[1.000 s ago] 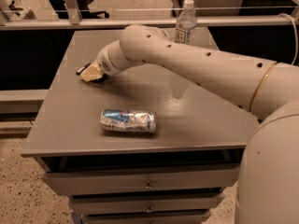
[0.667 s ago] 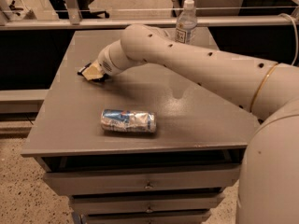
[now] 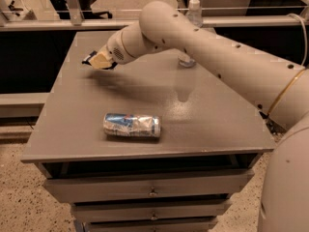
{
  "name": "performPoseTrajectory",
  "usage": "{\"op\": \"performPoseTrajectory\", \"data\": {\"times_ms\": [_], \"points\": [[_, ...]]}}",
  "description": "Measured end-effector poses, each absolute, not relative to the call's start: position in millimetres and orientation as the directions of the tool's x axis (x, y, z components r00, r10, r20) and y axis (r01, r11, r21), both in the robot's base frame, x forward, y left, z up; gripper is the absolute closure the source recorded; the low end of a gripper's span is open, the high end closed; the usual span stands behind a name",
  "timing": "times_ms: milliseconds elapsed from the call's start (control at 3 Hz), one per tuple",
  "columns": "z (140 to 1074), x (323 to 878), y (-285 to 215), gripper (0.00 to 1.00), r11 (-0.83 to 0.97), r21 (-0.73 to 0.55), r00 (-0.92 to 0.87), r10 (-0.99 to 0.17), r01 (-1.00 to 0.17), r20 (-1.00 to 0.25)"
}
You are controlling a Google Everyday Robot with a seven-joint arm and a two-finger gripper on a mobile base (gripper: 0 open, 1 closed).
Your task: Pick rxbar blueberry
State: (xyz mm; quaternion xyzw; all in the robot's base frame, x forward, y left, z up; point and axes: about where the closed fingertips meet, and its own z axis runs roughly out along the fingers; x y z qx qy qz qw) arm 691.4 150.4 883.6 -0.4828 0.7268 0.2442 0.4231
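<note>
Gripper (image 3: 99, 61) hovers over the far-left part of the table (image 3: 72, 129), with bare surface to its left and in front. The crushed can (image 3: 132, 125) lies near the front edge, well apart, leaving a wide lane between. The arm (image 3: 203, 47) spans the back right, and the water bottle (image 3: 193, 11) stands behind it, crowding that side.

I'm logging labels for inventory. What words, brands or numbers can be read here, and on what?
No text here can be read.
Can: blue and white print, too blurred to read.
Bottle: mostly hidden behind the arm, no label legible.
Bar: a dark sliver at the gripper, which is over the far left of the table; no lettering can be made out.
</note>
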Motion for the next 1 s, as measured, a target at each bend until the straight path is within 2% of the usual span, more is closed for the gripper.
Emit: {"op": "performPoseTrajectory", "data": {"times_ms": [667, 1000], "points": [[968.8, 670.5, 107.4, 1.0, 0.356, -0.06, -0.073, -0.35, -0.933, -0.934], [972.3, 668.3, 104.3, 1.0, 0.355, -0.055, -0.073, -0.337, -0.933, -0.939]]}}
